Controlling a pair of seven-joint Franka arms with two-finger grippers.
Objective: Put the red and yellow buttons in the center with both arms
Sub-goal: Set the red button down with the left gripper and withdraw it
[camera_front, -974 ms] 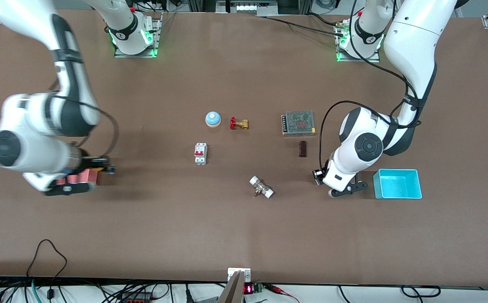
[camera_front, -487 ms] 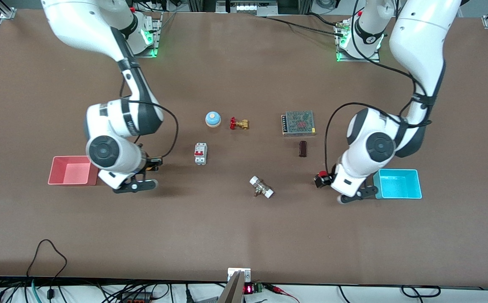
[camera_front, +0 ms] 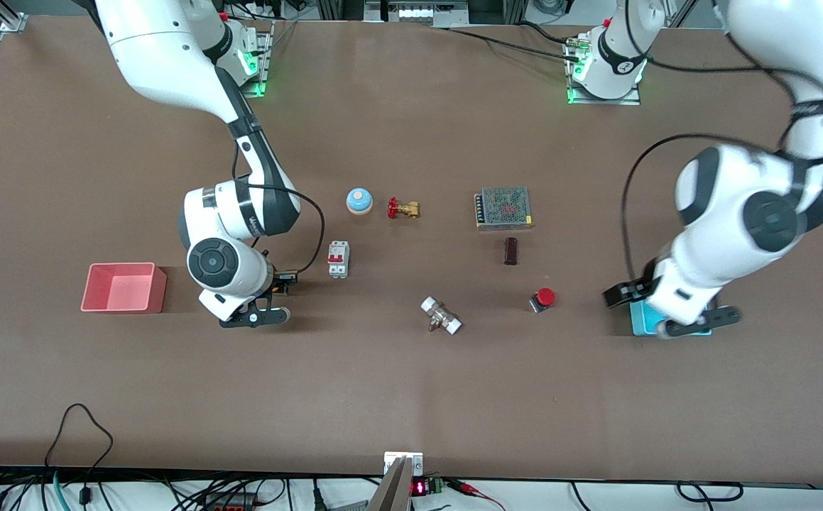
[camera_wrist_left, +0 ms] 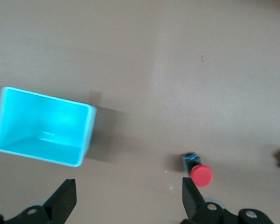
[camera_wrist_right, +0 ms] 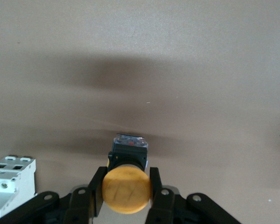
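The right tool (camera_wrist_right: 126, 191) clenched the light, rigid yellow button (camera_wrist_right: 126, 189) by its cap sides, while the left tool (camera_wrist_left: 126, 203) hung released over the cyan bin (camera_wrist_left: 42, 126), the red button (camera_front: 543, 299) lying at its nine o'clock.

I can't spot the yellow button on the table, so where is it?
The yellow button is clamped in the right claw, over the table beside the breaker, toward the pink bin.

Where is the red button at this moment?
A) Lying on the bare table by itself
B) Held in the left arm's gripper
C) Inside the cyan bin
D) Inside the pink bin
A: the red button lies on the table, while the open left gripper is apart from it, by the cyan bin.
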